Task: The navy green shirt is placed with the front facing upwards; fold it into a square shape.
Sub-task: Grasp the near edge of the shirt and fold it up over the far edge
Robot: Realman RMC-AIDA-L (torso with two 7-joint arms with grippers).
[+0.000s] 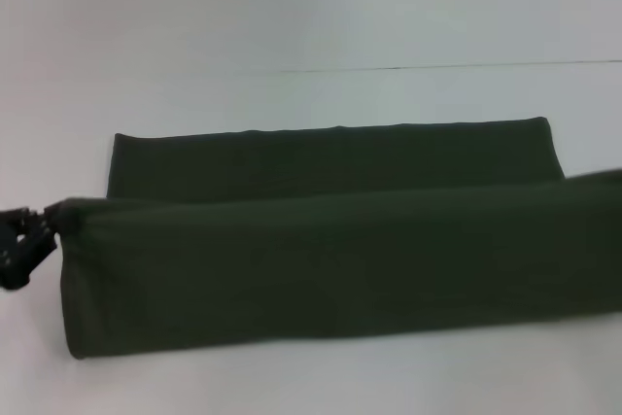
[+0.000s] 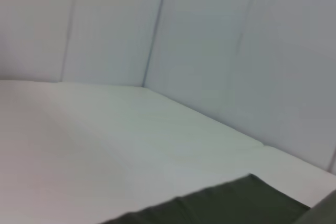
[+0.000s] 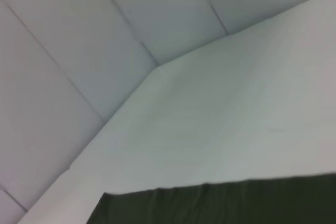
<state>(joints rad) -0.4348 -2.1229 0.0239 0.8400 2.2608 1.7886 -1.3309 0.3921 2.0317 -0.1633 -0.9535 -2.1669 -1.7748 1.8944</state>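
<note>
The navy green shirt point(image 1: 330, 259) stretches as a long dark band across the white table, plain side showing and no lettering in sight. Its near layer is raised off the surface, with a taut upper edge running from the left corner to the right border of the head view. A flat strip of it point(image 1: 330, 157) lies behind on the table. My left gripper point(image 1: 41, 223) is at the far left, shut on the raised left corner. The right gripper is outside every view. Each wrist view catches a slice of the shirt point(image 2: 226, 205) point(image 3: 220, 203).
The white table point(image 1: 292, 26) extends behind the shirt, and a thin seam line point(image 1: 437, 67) crosses it. Pale panelled walls point(image 2: 210, 40) point(image 3: 79, 35) close off the far side and meet the table in a corner.
</note>
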